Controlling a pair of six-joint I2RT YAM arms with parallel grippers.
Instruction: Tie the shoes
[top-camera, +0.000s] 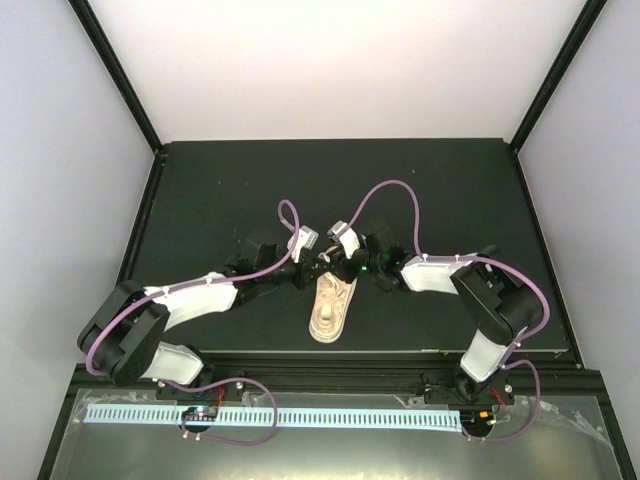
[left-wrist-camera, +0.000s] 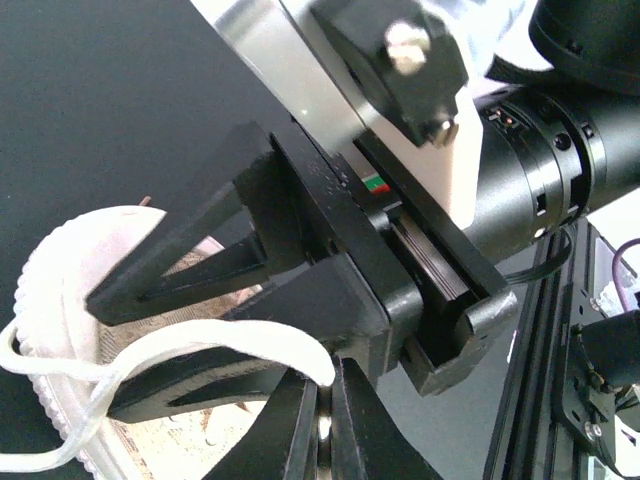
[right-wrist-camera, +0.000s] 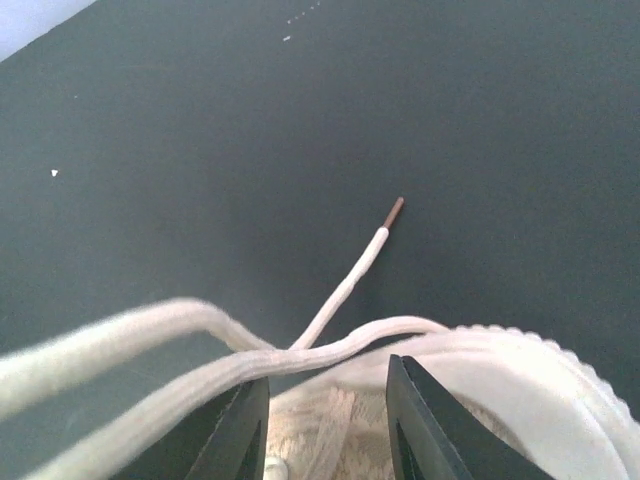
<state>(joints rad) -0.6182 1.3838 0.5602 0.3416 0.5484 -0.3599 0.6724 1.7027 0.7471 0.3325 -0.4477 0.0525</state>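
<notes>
The beige shoe (top-camera: 331, 308) lies on the black table between my two arms, with its toe near the front edge. My left gripper (top-camera: 318, 262) (left-wrist-camera: 327, 385) is shut on one end of a cream lace (left-wrist-camera: 200, 340), which curves away over the shoe's pale sole rim (left-wrist-camera: 45, 270). My right gripper (top-camera: 337, 264) (right-wrist-camera: 328, 395) hovers open over the shoe's upper (right-wrist-camera: 330, 420). Two lace strands (right-wrist-camera: 300, 355) cross just ahead of its fingertips. A loose lace end with a brown tip (right-wrist-camera: 394, 211) rests on the table beyond. Seen from the left wrist, the right gripper (left-wrist-camera: 100, 352) has spread fingers.
The black table (top-camera: 220, 200) is enclosed by white walls at the back and sides. A metal rail with a white perforated strip (top-camera: 300, 415) runs along the near edge by the arm bases. Purple cables (top-camera: 390, 190) loop above both wrists.
</notes>
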